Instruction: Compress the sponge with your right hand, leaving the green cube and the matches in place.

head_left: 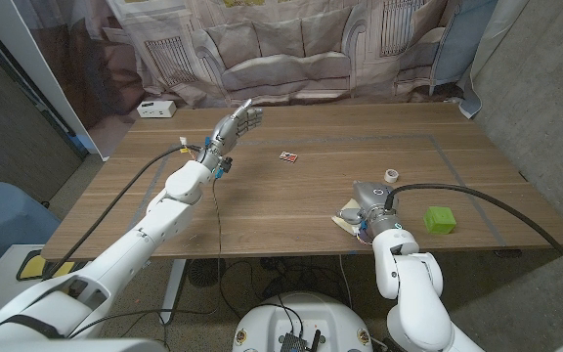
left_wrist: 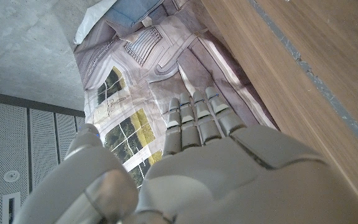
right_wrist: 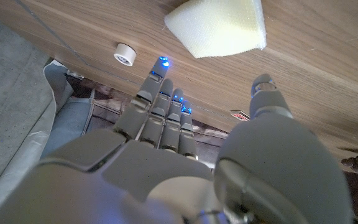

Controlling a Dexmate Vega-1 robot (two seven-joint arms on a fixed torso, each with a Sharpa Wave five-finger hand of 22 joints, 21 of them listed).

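Sponge (right_wrist: pixel 219 26) lies unpressed partly beneath my right hand (right_wrist: pixel 185 155) | fingers spread, empty, poised to press | cube (head_left: pixel 440 219) at 3 o'clock, apart | left hand (head_left: pixel 238 124) raised clear, open

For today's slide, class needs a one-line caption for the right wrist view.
Right hand open above the table, fingers apart, partly over the pale sponge; small white roll nearby.

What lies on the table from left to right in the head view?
White box → left hand → matches → sponge → right hand → small white roll → green cube.
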